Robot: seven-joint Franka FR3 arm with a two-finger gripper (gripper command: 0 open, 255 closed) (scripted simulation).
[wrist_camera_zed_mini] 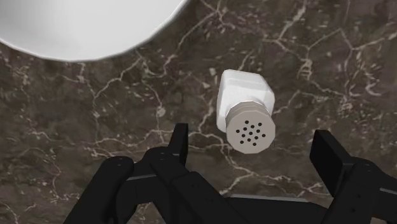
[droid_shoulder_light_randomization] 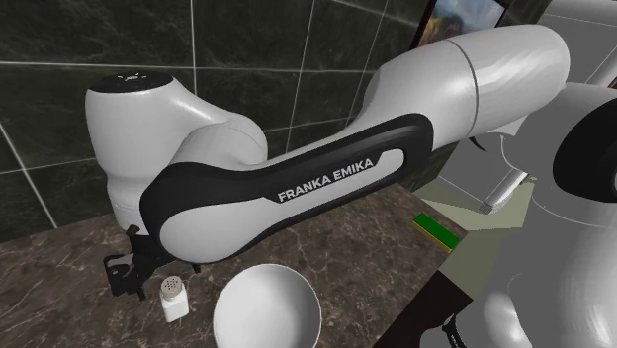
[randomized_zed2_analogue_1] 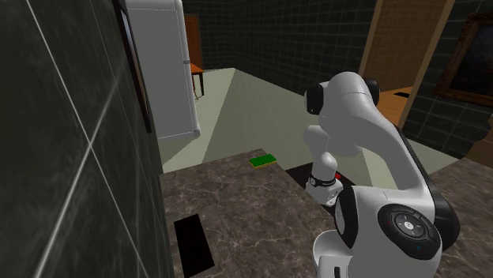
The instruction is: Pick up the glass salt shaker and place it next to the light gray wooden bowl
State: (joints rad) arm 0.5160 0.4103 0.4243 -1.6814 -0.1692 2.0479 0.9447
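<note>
- A dark marbled countertop (droid_shoulder_light_randomization: 59,295), set against a dark tiled wall (droid_shoulder_light_randomization: 247,49), carries the whole scene and gives bowl and shaker one level surface to stand on.
- The white Franka arm (droid_shoulder_light_randomization: 297,188) folds low across the shoulder view, its elbow bent so that the hand hangs straight down over the stone.
- A plain white bowl (droid_shoulder_light_randomization: 265,308), drawn without any wood grain, sits empty on the counter. It is the landmark the shaker must end beside.
- The black gripper (wrist_camera_zed_mini: 254,137) hovers above the shaker with its fingers spread wide, one on either side of the cap and touching nothing. That stance suits a straight descent onto the body.
- The salt shaker (wrist_camera_zed_mini: 247,114), white with a perforated grey cap, stands upright on the counter directly below the hand. It is near the bowl, with a strip of bare stone between them, and it looks close to its goal, so any lift would likely be short.
</note>
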